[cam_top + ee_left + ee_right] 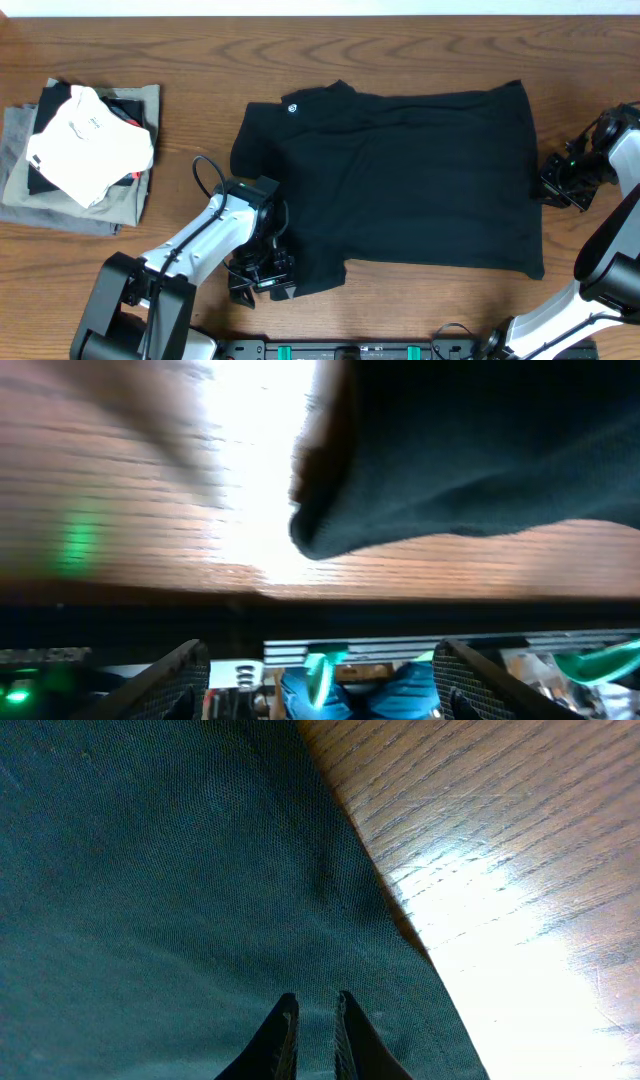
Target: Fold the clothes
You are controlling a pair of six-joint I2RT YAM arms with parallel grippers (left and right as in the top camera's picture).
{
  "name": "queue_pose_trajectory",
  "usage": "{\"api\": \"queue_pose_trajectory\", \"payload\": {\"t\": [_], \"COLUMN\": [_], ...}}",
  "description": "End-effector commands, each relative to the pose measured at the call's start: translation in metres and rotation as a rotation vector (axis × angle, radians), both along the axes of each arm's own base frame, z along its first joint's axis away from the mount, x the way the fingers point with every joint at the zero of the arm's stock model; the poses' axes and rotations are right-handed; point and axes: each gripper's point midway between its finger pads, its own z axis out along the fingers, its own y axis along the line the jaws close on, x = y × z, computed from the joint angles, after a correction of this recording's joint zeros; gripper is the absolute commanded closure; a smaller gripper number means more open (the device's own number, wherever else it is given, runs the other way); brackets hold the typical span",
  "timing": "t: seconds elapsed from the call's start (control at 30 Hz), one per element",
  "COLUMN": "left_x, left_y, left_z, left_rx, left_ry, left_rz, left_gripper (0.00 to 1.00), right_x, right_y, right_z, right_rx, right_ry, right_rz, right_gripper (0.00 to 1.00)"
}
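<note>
Right pincer [315, 1020]: nearly shut over hem of black shirt [150, 870]; grasp unclear. Left pincer [320, 655]: released beside sleeve [340, 525]. I judge first fold pending, needing firm edge grips.

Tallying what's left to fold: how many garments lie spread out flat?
1: the black T-shirt, spread across the middle of the table. The rest sit in a folded pile at the left edge, which may hide others.
</note>
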Motion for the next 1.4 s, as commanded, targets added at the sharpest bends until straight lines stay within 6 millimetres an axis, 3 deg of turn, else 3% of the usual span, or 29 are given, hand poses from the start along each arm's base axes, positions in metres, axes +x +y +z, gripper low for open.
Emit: {"api": "queue_pose_trajectory", "payload": {"t": [0.0, 0.17, 0.27, 0.4, 0.47, 0.57, 0.63, 0.7, 0.83, 1.07, 1.23, 1.37], "left_x": [0.01, 0.051, 0.092, 0.156, 0.186, 0.226, 0.249, 0.268, 0.308, 0.377, 0.396, 0.395], "left_y": [0.009, 0.01, 0.009, -0.01, -0.024, -0.041, -0.046, -0.048, -0.053, -0.048, -0.038, -0.045], "left_z": [0.002, 0.023, 0.051, 0.096, 0.112, 0.13, 0.135, 0.131, 0.116, 0.089, 0.056, 0.041], "left_rx": [0.053, 0.075, 0.091, 0.031, -0.019, -0.084, -0.105, -0.126, -0.204, -0.211, -0.203, -0.26], "left_ry": [-0.063, -0.259, -0.45, -0.738, -0.87, -1.055, -1.126, -1.142, -1.087, -1.048, -0.991, -0.948], "left_rz": [-0.029, -0.067, -0.094, -0.077, -0.054, -0.083, -0.063, -0.04, 0.001, 0.045, 0.119, 0.125], "left_gripper": [0.27, 0.27, 0.27, 0.27, 0.22, 0.2, 0.19, 0.19, 0.17, 0.15, 0.15, 0.15], "right_x": [0.005, 0.012, 0.032, 0.066, 0.082, 0.1, 0.112, 0.123, 0.138, 0.138, 0.133, 0.133], "right_y": [-0.002, -0.005, -0.001, 0.006, 0.013, 0.025, 0.034, 0.045, 0.066, 0.078, 0.078, 0.078], "right_z": [0.002, 0.006, 0.022, 0.054, 0.071, 0.089, 0.098, 0.103, 0.107, 0.099, 0.095, 0.095], "right_rx": [0.001, -0.007, 0.033, 0.102, 0.125, 0.129, 0.113, 0.096, 0.077, -0.016, -0.033, -0.03], "right_ry": [-0.012, -0.038, -0.13, -0.278, -0.345, -0.413, -0.445, -0.474, -0.517, -0.465, -0.431, -0.428], "right_rz": [-0.007, -0.005, 0.046, 0.068, 0.097, 0.155, 0.194, 0.233, 0.299, 0.353, 0.349, 0.333], "right_gripper": [0.88, 0.89, 0.89, 0.85, 0.74, 0.37, 0.21, 0.15, 0.13, 0.12, 0.12, 0.13]}}
